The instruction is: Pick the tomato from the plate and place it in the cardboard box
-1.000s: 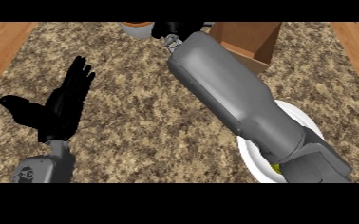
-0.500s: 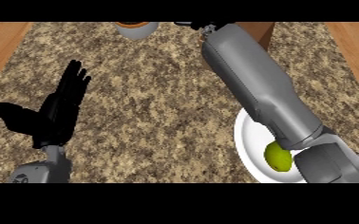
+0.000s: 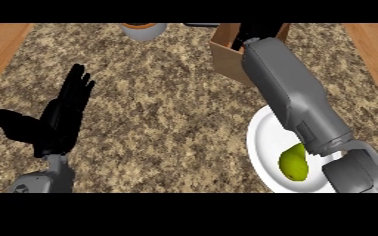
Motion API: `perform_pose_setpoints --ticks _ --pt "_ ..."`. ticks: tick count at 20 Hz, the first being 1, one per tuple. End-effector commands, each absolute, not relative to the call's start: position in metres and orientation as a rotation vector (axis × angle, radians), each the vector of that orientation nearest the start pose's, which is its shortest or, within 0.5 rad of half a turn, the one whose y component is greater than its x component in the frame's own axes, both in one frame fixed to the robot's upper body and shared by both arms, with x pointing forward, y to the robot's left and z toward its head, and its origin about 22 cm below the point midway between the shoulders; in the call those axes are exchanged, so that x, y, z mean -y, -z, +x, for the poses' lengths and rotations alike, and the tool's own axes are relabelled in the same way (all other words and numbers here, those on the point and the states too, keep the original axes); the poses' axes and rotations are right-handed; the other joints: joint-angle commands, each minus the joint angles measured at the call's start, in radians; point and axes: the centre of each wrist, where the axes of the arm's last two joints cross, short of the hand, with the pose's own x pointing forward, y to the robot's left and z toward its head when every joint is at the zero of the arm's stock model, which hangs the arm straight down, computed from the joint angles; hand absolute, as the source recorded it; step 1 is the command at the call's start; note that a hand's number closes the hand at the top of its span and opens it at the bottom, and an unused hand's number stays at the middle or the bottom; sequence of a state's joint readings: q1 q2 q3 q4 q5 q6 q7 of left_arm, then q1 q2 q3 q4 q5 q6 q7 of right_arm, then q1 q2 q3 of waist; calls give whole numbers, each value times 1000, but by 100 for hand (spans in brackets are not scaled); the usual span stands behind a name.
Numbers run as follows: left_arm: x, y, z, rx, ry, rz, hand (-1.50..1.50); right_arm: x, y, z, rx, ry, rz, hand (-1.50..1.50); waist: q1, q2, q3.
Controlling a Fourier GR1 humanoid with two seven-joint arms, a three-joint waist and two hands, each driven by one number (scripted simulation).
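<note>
Looking steeply down from the head view at a brown speckled stone counter (image 3: 162, 95) w/ a wood strip (image 3: 11, 40) along each side edge. Seeing the cardboard box (image 3: 225, 57) up near the far edge, right of centre, open top facing up. Following the grey right forearm (image 3: 288, 90) from the lower right corner diagonally up to that box, ending w/ the black right hand (image 3: 255, 31) at the box's opening, over it or inside it, can't tell which. Can't tell either whether that hand is clenched, released or grasping smth: too dark against the box's inside and mostly hidden behind the forearm. Can't make out the tomato anywhere tbh, so no placing it in the hand, in the box or elsewhere.

Spotting a white plate (image 3: 262, 135) at lower right, near the front edge, right side covered by the forearm. Noting one yellow-green fruit (image 3: 294, 163) lying on the plate's lower part, right up against the arm's grey joint, upper end tucked behind it. Finding a grey bowl (image 3: 144, 31) w/ orange at its top by the far edge, left of the box and apart from it, cut off by the view's top.

Over at the left edge: left hand (image 3: 63, 115) released, straight black fingers pointing up, thumb out to the side, resting, well apart from box and plate.
</note>
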State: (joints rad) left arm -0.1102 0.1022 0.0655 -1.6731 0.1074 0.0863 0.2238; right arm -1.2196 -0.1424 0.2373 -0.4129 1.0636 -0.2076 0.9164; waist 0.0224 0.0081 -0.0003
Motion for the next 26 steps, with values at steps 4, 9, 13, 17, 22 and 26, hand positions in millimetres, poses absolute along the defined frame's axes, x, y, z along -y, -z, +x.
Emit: perform_pose_setpoints --ticks 4,9,13,17,22,26 --pt "-244 -62 268 1550 -92 64 0 162 -98 459 787 -705 -1279 -150 0 1 1" --pt "-230 -48 269 1552 -93 43 0 147 -117 458 1140 -537 -1403 -150 -4 1 1" --pt "-249 -57 267 1551 -103 63 0 149 -129 457 1397 -351 -1439 -150 -3 -1 2" --pt "-259 -71 270 1565 -84 78 0 146 -140 455 1482 -138 -1291 -150 -6 -4 2" --pt "-255 -53 264 1531 -99 64 0 160 -162 449 1585 205 -1061 -150 -22 -7 4" --pt "-264 -57 270 1538 -110 78 0 171 -168 438 1664 339 -957 -150 -27 -8 2"
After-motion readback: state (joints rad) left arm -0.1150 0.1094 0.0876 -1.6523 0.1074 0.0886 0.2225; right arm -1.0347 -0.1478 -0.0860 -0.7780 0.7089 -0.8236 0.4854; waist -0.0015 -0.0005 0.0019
